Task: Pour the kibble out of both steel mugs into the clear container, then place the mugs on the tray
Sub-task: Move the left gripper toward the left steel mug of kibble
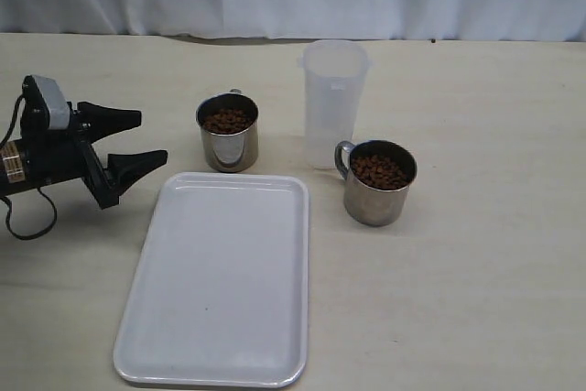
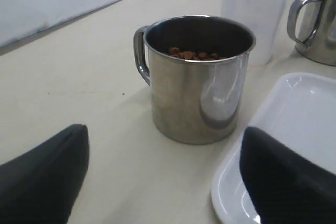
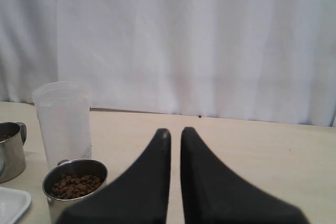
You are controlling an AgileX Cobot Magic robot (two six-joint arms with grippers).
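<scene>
Left gripper [image 1: 151, 137], partly open, faces the shiny steel mug [image 1: 228, 148] of reddish-brown kibble [image 1: 227, 121] just behind the flat white tray [image 1: 220, 318]; grip its body level (avoiding the handle [image 2: 140, 53]). Right gripper [image 3: 175, 131]: closed, empty.

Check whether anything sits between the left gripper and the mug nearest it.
Nothing visible does. The left gripper, open, faces the nearer steel mug across bare table. The tray has a corner close beside that line, near one finger, but not across it.
</scene>
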